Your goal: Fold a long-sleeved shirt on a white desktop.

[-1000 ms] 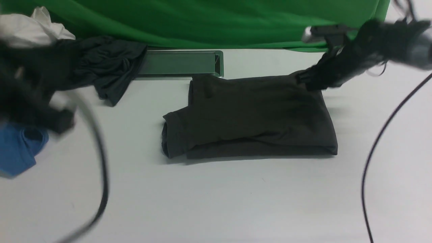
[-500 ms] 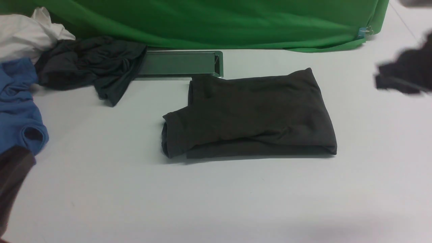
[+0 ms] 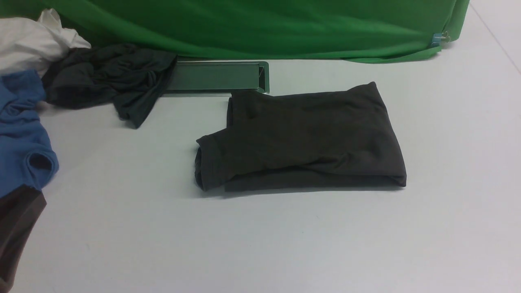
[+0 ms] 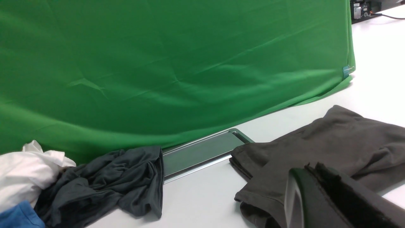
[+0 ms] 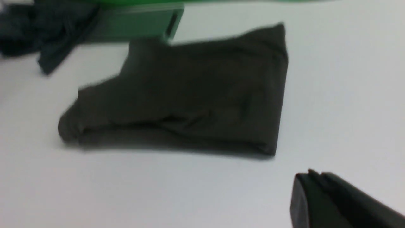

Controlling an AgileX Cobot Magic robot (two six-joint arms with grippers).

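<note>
The long-sleeved shirt [image 3: 301,138] lies folded into a dark brownish-black rectangle in the middle of the white desktop [image 3: 260,244], with one cuff end sticking out at its left. Neither gripper touches it. In the left wrist view my left gripper [image 4: 312,167] is shut and holds nothing, hovering in front of the shirt [image 4: 332,142]. My right gripper [image 5: 313,172] is also shut and holds nothing, over bare desktop and clear of the shirt [image 5: 190,91]. I cannot make out my right gripper in the front view.
A green backdrop [image 3: 244,24] hangs along the far edge, with a flat metal tray [image 3: 215,76] at its foot. A dark grey-green garment [image 3: 110,77], a blue garment [image 3: 20,130] and a white cloth [image 3: 32,36] are piled at far left. The dark brown shape [image 3: 16,232] at the lower left edge is my left gripper.
My right gripper let go of the shirt's far right corner, drew off to the right out of the front view and shut. My left arm moved down in that view. The shirt stayed put.
</note>
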